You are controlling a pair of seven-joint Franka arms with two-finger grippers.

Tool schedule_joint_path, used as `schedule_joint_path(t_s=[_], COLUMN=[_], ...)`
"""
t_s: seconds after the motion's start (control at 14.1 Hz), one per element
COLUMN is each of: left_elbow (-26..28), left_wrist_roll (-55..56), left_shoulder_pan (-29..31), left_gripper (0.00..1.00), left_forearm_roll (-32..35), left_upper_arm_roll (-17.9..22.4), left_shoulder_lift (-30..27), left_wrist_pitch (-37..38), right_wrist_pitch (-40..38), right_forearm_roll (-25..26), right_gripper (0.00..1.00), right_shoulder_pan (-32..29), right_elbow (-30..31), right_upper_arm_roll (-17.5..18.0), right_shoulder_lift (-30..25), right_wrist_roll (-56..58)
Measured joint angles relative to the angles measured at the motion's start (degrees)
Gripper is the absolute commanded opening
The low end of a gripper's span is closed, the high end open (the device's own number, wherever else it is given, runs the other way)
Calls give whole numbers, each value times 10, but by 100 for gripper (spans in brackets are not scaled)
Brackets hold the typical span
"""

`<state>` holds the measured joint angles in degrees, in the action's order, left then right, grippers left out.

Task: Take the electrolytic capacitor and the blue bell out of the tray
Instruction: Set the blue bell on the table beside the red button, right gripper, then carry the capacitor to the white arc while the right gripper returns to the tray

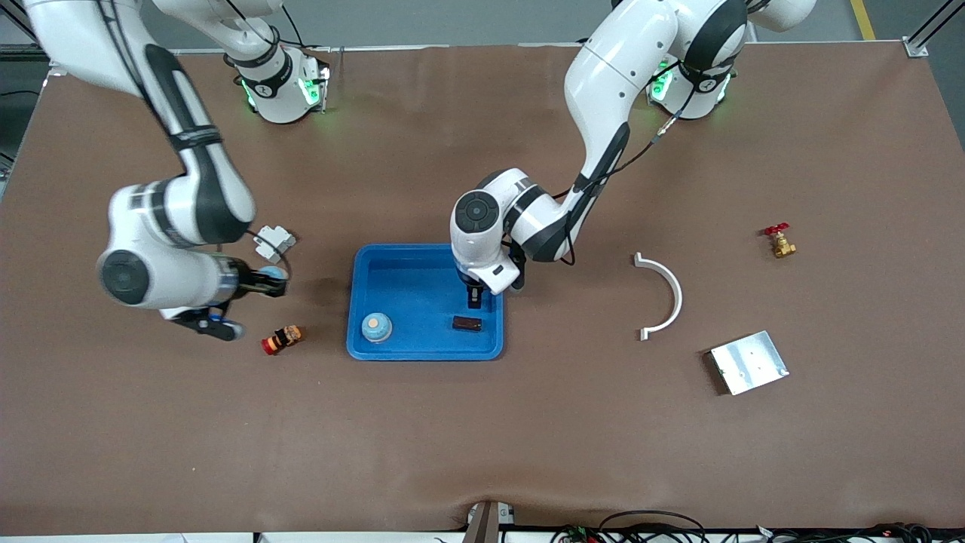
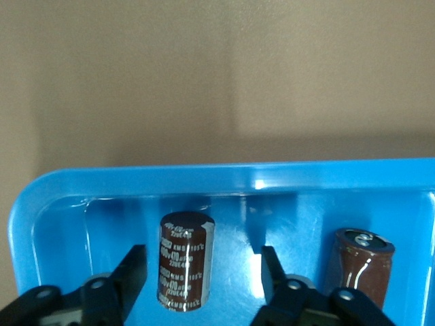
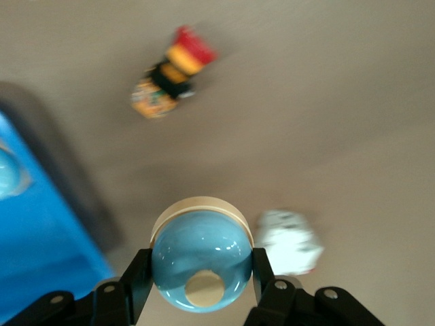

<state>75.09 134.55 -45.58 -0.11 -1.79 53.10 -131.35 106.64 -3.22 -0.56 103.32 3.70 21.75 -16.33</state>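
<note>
A blue tray [image 1: 426, 348] lies mid-table. My left gripper [image 1: 475, 299] reaches down into it, open, with its fingers [image 2: 129, 278] on either side of a brown capacitor [image 2: 185, 261] and a gap on each side. A second brown capacitor [image 2: 362, 268] lies beside it in the tray. The front view shows one capacitor [image 1: 467, 323] on the tray floor. A light-blue bell [image 1: 376, 327] also sits in the tray. My right gripper [image 1: 276, 283] hangs over the table beside the tray, toward the right arm's end, shut on another light-blue bell [image 3: 202, 272].
A red-and-orange part [image 1: 282, 339] and a white block [image 1: 274, 243] lie near the right gripper. Toward the left arm's end lie a white curved piece [image 1: 640, 262], a metal plate [image 1: 749, 362] and a brass valve with a red handle [image 1: 779, 241].
</note>
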Motion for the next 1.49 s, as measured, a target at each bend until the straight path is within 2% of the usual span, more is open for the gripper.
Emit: schedule_joint_path(t_s=[0.14, 0.21, 0.28, 0.57, 0.71, 0.85, 1.06, 1.13, 1.21, 1.35, 1.42, 1.49], left_elbow=[-1, -3, -5, -13, -16, -19, -20, -19, -18, -13, -7, 0], left_wrist_roll=[0, 0, 0, -22, -38, -77, -199, -232, -267, -370, -421, -471], left_shoulder_pan=[0, 0, -1, -1, -1, -1, -1, -2, -2, -1, 1, 6], left_gripper=[15, 6, 0, 0, 0, 0, 0, 0, 0, 0, 0, 0], left_forearm_roll=[0, 0, 1, 3, 4, 4, 4, 4, 5, 5, 5, 5], left_upper_arm_roll=[1, 3, 7, 20, 20, 20, 17, 15, 15, 15, 15, 15], left_shoulder_lift=[0, 0, 0, -2, -6, -20, -56, -65, -70, -79, -87, -97], left_wrist_pitch=[-1, -1, -2, -1, 4, 28, 71, 78, 80, 90, 97, 102], right_wrist_pitch=[-2, 0, 6, 123, 158, 171, 187, 191, 195, 203, 206, 208], right_forearm_roll=[0, 1, 5, 23, 24, 24, 26, 28, 31, 32, 32, 32], right_gripper=[11, 11, 11, 14, 15, 20, 26, 31, 45, 58, 86, 100], right_shoulder_pan=[-23, -32, -39, -42, -41, -37, -32, -27, -20, -11, -9, -7], right_elbow=[4, 7, 13, 93, 135, 154, 174, 178, 180, 182, 183, 183], right_upper_arm_roll=[-45, -63, -80, -129, -132, -132, -135, -141, -149, -161, -163, -165], right_shoulder_lift=[-5, -5, -5, -4, -4, -4, -4, -3, -3, 0, 2, 3], right_wrist_roll=[124, 173, 212, 305, 311, 311, 311, 311, 311, 311, 311, 311])
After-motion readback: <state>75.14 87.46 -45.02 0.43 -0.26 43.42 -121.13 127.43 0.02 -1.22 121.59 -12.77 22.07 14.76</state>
